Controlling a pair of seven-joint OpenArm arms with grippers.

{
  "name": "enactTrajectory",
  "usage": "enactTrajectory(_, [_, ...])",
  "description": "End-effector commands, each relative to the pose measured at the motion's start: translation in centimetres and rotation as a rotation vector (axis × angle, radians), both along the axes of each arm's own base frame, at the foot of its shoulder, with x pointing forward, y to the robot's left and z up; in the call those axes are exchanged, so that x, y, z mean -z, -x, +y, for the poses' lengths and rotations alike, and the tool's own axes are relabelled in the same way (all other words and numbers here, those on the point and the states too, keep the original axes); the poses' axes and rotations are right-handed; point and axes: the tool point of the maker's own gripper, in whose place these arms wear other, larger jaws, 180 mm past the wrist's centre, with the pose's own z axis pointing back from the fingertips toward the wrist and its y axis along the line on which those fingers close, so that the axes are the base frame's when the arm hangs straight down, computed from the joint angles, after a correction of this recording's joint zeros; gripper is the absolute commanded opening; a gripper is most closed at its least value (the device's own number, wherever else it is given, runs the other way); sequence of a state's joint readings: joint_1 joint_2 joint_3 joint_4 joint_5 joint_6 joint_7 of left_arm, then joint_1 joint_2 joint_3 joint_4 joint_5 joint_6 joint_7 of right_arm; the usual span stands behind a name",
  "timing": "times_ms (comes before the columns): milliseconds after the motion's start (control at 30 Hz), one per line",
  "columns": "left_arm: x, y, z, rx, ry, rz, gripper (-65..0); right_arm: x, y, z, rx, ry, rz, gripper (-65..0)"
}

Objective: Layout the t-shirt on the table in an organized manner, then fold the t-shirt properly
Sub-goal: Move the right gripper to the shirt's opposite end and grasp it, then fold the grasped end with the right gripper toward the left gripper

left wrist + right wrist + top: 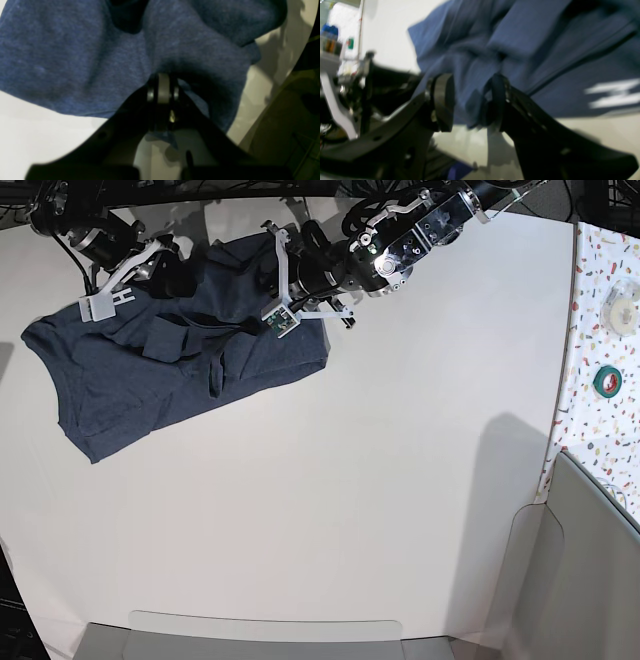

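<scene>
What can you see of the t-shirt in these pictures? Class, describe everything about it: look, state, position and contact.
The t-shirt is dark navy-blue heathered knit, soft and cotton-like, with blurred white lettering visible in the right wrist view. It lies crumpled and bunched, not spread flat, at the far left of the white table. The left gripper is shut on a fold of the cloth. The right gripper has fabric between its fingers, though whether it pinches the cloth is unclear. Its lower part lies on the tabletop.

A white table fills the view. A dark navy t-shirt lies rumpled at the far left. Two robot arms reach over its far edge, the right gripper and left gripper meeting the bunched cloth. A speckled surface runs along the right.
</scene>
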State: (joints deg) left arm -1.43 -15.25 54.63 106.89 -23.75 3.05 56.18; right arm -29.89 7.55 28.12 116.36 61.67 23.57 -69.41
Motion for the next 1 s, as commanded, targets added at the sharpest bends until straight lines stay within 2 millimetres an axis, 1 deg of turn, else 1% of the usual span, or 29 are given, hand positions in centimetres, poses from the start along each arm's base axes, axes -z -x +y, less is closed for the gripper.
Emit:
enactTrajectory(0, [-1.0,-0.6,-0.5,-0.002,0.034,-0.028,-63.4,-0.9,-0.6,-0.2,0.025,-0.012,-0.025,-40.0])
enactTrajectory(133, [-1.0,-0.6,-0.5,-0.002,0.034,-0.028,-63.4,-0.6,-0.8,-0.5,0.078,-0.036,0.006,-40.0])
enactTrajectory(267, [-0.9,-0.4,-0.5,-0.003,0.034,-0.024,-63.4,-0.6,-1.0,-0.5,0.087,-0.041,0.006,-40.1])
enactTrajectory(433, [-0.9,-0.3,-0.5,-0.003,0.034,-0.022,-63.4,-0.1,-1.1,-0.9,0.089,-0.002,0.016,-40.3])
enactTrajectory(500, [-0.9,-0.3,-0.5,-0.003,0.034,-0.022,-63.4,0.2,-0.9,-0.5,0.075,0.004,0.025,-40.4])
enactTrajectory(633, [-0.9,-0.3,-0.5,-0.002,0.036,-0.022,-63.4,0.8,-0.6,0.9,0.031,-0.001,0.048,-40.4])
enactTrajectory(700, [-0.9,-0.3,-0.5,-0.002,0.036,-0.022,-63.4,1.6,-0.3,1.6,0.012,-0.001,0.076,-40.4])
enactTrajectory(767, [-1.0,-0.3,-0.5,-0.002,0.037,-0.022,-63.4,2.5,-0.1,1.9,0.005,-0.007,0.103,-40.4])
enactTrajectory(833, [-1.0,-0.3,-0.5,-0.002,0.037,-0.022,-63.4,3.0,0.1,2.1,0.002,-0.013,0.119,-40.6])
enactTrajectory(900, [-1.0,-0.3,-0.5,-0.002,0.037,-0.022,-63.4,3.0,0.2,2.0,0.004,-0.01,0.121,-43.5])
enactTrajectory(967, [-1.0,-0.3,-0.5,-0.002,0.037,-0.022,-63.4,3.0,0.1,1.7,0.007,-0.005,0.119,-48.0])
